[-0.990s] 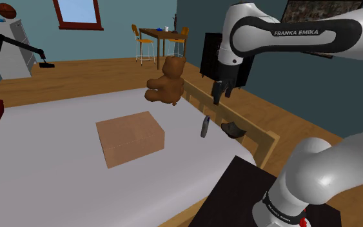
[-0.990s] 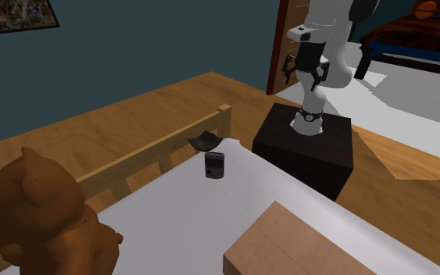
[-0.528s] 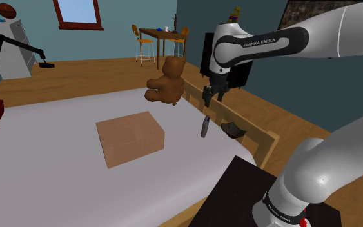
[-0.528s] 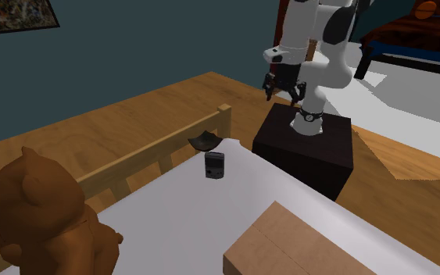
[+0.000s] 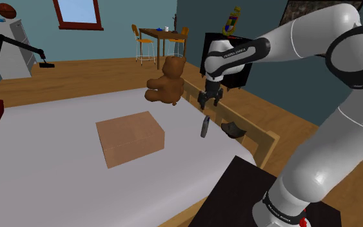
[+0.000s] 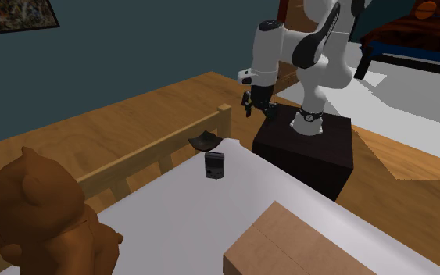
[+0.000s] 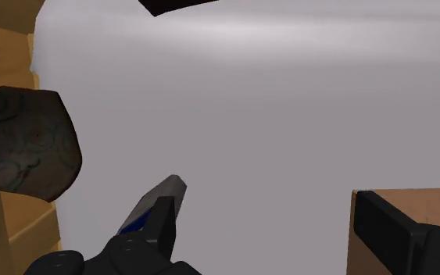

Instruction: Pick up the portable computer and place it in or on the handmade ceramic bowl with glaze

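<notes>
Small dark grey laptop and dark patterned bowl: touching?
Apart. Wrist view shows a strip of white bedcover between the small dark grey laptop and the dark patterned bowl.

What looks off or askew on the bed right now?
The small dark grey laptop stands upright on its edge on the pale grey bed instead of lying flat. The dark patterned bowl beside it appears to straddle the bed's edge and the wooden rail. Nothing looks spilled or broken.
</notes>
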### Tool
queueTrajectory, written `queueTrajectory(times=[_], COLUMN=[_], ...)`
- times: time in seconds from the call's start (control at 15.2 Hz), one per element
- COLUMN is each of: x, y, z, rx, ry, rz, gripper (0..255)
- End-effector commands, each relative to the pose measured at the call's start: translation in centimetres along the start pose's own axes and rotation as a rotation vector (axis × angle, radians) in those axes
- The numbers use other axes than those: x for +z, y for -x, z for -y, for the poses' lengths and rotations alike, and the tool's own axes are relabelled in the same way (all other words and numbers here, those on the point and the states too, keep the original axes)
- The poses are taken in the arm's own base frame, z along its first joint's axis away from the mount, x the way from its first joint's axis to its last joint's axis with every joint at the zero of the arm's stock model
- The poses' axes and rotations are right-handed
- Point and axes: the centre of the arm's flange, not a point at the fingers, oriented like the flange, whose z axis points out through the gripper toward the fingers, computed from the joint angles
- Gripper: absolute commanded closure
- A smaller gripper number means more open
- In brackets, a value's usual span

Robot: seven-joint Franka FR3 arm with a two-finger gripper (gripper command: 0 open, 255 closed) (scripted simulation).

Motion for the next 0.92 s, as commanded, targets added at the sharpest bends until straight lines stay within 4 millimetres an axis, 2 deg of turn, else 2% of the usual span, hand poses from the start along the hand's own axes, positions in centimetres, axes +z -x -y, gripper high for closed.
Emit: queueTrajectory(times=[0.0, 0.86], x=[1.5, 12.6], y=[-2.0, -11.8], z=[-1.2, -10.6], rx=[0.038, 0.278], ry=[-0.005, -0.039], rz=[0.003, 0.023], gripper=[0, 0])
